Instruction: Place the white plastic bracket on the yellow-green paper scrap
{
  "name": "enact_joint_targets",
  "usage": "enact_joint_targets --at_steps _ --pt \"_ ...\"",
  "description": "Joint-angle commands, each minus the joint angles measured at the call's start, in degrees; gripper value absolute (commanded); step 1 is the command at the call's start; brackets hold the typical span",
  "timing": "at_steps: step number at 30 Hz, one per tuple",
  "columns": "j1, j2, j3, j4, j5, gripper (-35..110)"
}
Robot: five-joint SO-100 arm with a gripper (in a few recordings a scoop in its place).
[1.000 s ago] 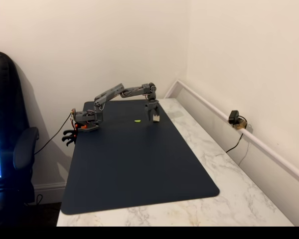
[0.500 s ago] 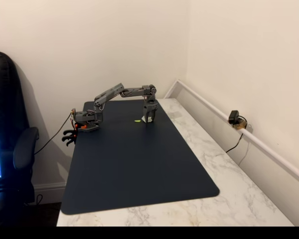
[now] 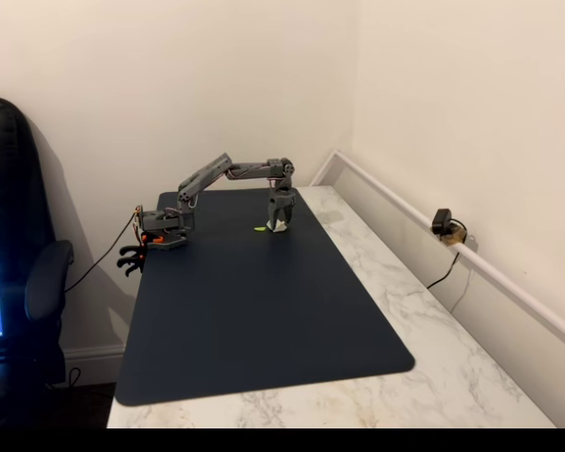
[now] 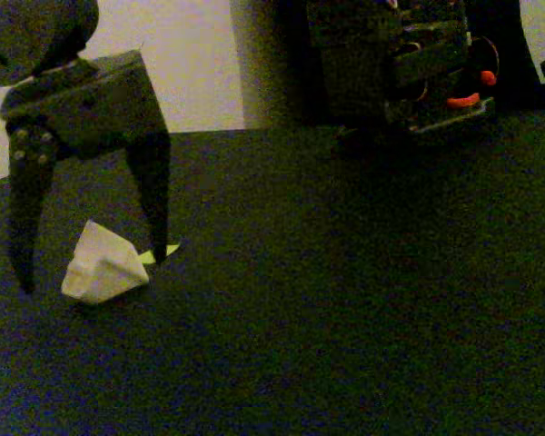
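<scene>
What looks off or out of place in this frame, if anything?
The white plastic bracket sits on the mat between the open gripper's fingers, tilted, mostly beside the yellow-green paper scrap rather than squarely on it. Nothing looks spilled or damaged.

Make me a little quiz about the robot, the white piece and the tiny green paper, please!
1. True or false: the fingers are spread apart around the white piece.
2. What is the white piece resting on? A) the dark mat B) the marble table top C) the chair
3. Fill in: the green paper peeks out from behind the white piece, right by the tip of one ____.

Key:
1. True. One finger stands on each side of the piece, with gaps between.
2. A
3. finger
</scene>
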Motion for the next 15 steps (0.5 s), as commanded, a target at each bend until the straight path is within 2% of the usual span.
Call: enact_joint_targets --at_steps 1,5,10,15 --pt "1.58 8.09 1.23 2.72 1.23 34" --pt "1.85 8.00 2.11 2.64 1.67 23" --pt "1.85 7.73 4.13 2.29 1.67 21" --pt "2.02 7.38 3.78 2.29 1.32 8"
